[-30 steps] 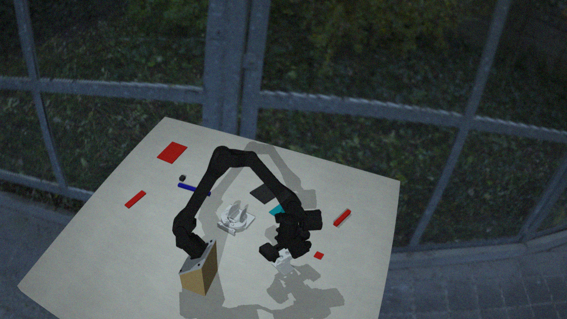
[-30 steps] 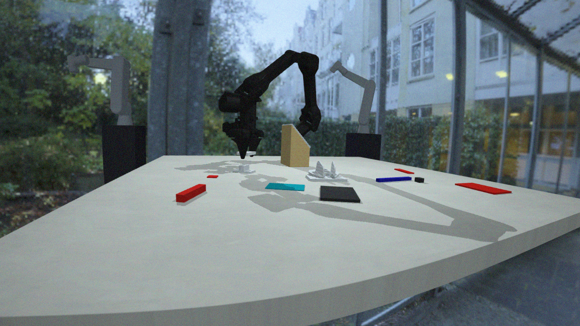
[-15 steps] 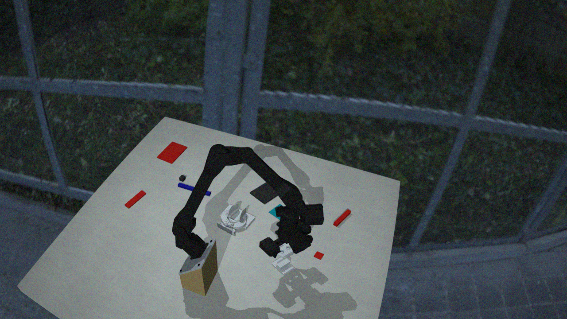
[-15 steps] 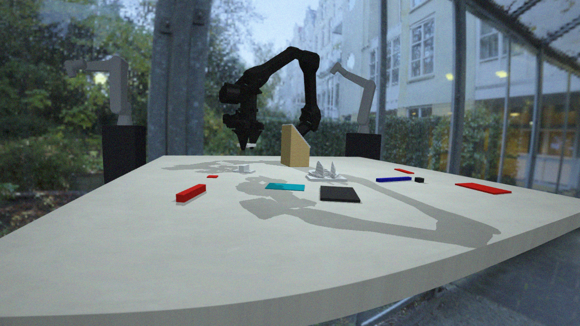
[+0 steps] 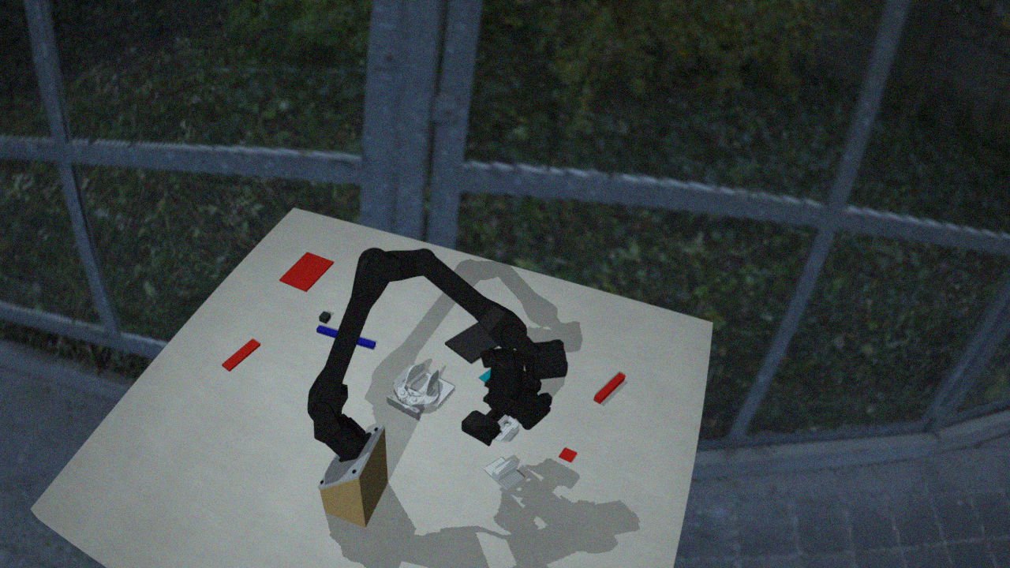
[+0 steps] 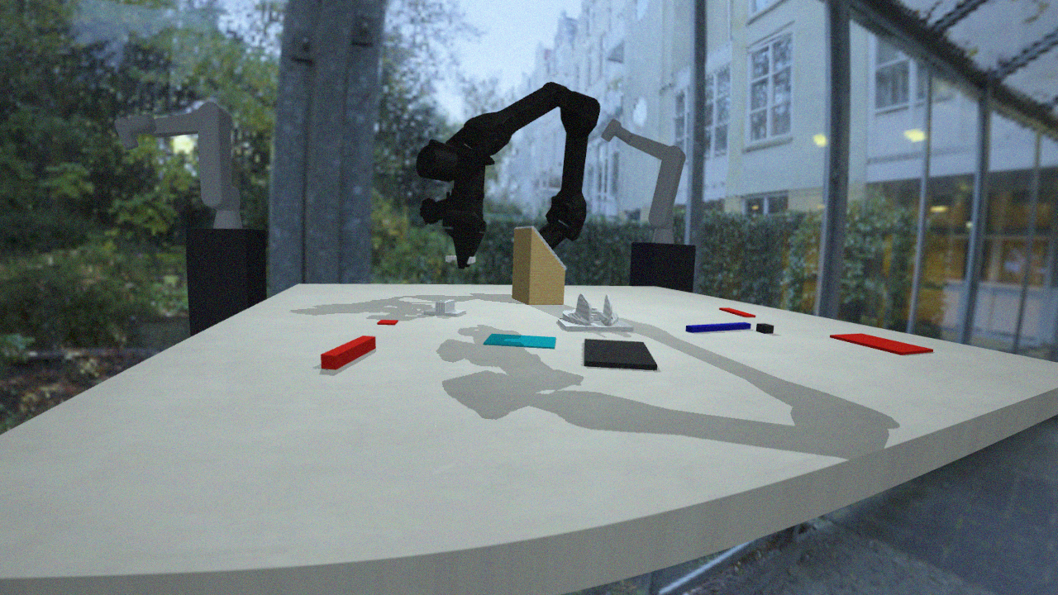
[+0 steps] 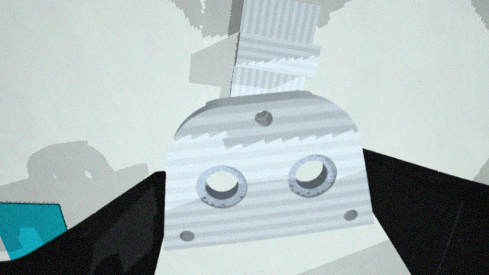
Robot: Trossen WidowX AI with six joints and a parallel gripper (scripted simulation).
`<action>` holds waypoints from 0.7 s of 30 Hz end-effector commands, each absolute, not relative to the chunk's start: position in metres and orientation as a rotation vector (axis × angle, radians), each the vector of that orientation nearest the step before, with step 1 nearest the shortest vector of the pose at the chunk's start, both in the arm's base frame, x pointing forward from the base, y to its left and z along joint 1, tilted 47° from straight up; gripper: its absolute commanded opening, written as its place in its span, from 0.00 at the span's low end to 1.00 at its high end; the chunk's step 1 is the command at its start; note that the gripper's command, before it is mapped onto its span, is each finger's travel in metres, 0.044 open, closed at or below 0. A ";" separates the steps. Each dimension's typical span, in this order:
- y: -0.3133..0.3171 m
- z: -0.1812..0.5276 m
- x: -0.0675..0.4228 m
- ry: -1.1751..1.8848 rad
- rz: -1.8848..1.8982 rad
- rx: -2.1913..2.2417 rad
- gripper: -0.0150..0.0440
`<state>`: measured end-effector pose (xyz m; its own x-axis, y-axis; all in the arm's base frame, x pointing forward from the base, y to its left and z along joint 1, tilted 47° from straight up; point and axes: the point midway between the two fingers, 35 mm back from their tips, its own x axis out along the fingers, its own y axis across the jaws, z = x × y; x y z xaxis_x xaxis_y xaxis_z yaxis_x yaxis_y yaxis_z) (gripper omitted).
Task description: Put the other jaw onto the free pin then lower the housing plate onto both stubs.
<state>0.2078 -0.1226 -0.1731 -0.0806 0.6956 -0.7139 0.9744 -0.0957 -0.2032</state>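
Note:
My gripper [image 5: 505, 420] [image 6: 464, 262] [image 7: 260, 169] is shut on the white housing plate [image 5: 508, 431] [image 6: 450, 259] [image 7: 263, 153], one finger at each side. The plate has two large ringed holes and three small ones, and is held in the air above a ribbed white stand [image 5: 502, 473] [image 6: 444, 308] [image 7: 279, 23]. The white gripper base [image 5: 441, 397] [image 6: 626, 327] lies on the table left of the gripper in the top view. Two pointed jaws [image 6: 583, 309] [image 6: 607, 311] stand up side by side on it. Whether their teeth mesh is too small to tell; pins and stubs are not distinct.
A black slab [image 5: 469, 342] [image 6: 620, 354] and a teal tile [image 6: 519, 340] [image 7: 34, 225] lie near the base. A red bar [image 5: 609, 387] [image 6: 348, 352] and small red tile [image 5: 567, 454] [image 6: 387, 321] lie nearby. A blue bar [image 5: 346, 337] [image 6: 717, 326] lies beyond the base.

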 end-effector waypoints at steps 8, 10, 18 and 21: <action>-0.104 -0.149 0.229 1.822 -0.748 1.671 0.85; -0.100 -0.145 0.232 1.823 -0.706 1.644 0.85; -0.085 -0.128 0.245 1.824 -0.540 1.533 0.85; -0.079 -0.122 0.249 1.823 -0.478 1.491 0.85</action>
<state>0.2445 -0.0870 -0.1297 -0.0745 0.6830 -0.7266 0.9720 0.2126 0.1001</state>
